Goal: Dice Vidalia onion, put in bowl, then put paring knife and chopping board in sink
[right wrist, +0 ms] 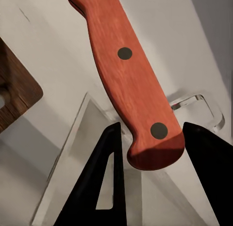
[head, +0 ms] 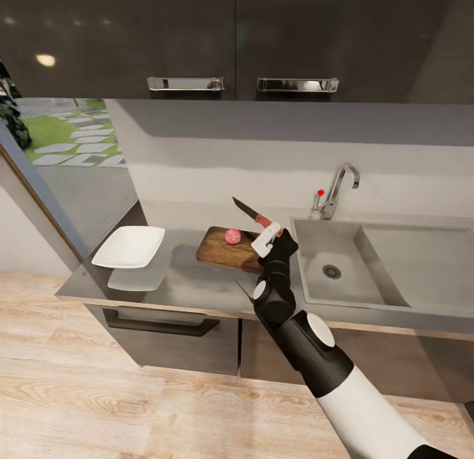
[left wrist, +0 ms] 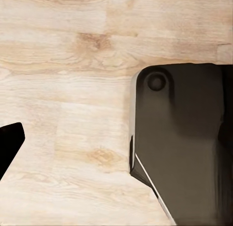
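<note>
Right tool (head: 268,238) grips paring knife (head: 253,213) — blade above Vidalia onion (head: 233,236).

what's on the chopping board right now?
The onion, whole, sits on the chopping board near its far edge. The right gripper holds the knife raised above it. The board's right end is hidden behind the gripper, so anything there can't be seen.

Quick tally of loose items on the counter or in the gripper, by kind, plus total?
Bowl: 1
Chopping board: 1
Vidalia onion: 1, whole, on the board
Paring knife: 1, held in the right gripper
Total: 4
</note>
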You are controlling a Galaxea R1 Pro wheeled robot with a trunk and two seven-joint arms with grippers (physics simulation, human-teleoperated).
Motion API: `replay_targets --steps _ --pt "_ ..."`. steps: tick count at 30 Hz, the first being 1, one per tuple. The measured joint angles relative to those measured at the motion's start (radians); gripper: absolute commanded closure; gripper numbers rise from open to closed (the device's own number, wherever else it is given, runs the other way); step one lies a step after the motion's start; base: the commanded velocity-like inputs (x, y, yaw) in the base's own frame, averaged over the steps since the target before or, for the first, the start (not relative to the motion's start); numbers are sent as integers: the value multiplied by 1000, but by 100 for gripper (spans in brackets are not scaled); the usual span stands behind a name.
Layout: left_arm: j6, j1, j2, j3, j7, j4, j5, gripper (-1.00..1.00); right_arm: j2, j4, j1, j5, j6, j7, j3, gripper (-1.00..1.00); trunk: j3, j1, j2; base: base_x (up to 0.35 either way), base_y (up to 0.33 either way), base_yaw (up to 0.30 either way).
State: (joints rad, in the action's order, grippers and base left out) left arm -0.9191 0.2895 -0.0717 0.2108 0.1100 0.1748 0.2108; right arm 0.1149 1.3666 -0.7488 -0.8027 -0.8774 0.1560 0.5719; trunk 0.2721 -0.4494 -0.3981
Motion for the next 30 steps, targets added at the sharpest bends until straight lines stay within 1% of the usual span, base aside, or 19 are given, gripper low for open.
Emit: replay_targets --steps 2,3,6,8,10,11,14,17,21,28,30 --pt "48 -4 6 1 -2 10 -3 -100 -2 -3 0 -4 0 -1 1 100 0 0 0 59 3 0" --pt "60 -5 13 1 -2 18 -4 -100 -2 -3 0 -4 1 -1 1 100 0 0 0 119 38 0" --pt "76 -6 26 0 0 29 -3 -100 2 -4 0 -11 -1 -1 4 100 0 0 0 190 101 0" --pt "79 -6 28 0 1 30 -3 -100 4 -4 0 -32 -12 -1 18 100 0 0 0 233 147 0" --pt "80 -6 29 0 2 31 -4 -100 4 -4 0 -55 -42 -3 47 100 0 0 0 182 130 0" --pt "80 -6 29 0 2 31 -4 -100 3 -4 0 -63 -71 -7 98 100 0 0 0 97 73 0" --pt "81 -6 29 0 2 32 -4 -100 4 -6 0 -70 -80 -7 124 100 0 0 0 43 32 0" --pt "81 -6 29 0 2 31 -4 -100 4 -23 0 -71 -83 -9 132 100 0 0 0 13 9 0" --pt "82 -6 29 0 2 30 -4 -100 6 -86 0 -71 -84 -8 136 100 0 0 0 3 2 0" --pt "82 -6 29 0 2 27 -2 -100 8 -107 0 -77 -88 -8 138 100 0 0 0 -31 -30 0" --pt "82 -6 29 0 2 26 -2 -100 9 -108 0 -77 -95 -8 146 100 0 0 0 -36 -35 0"
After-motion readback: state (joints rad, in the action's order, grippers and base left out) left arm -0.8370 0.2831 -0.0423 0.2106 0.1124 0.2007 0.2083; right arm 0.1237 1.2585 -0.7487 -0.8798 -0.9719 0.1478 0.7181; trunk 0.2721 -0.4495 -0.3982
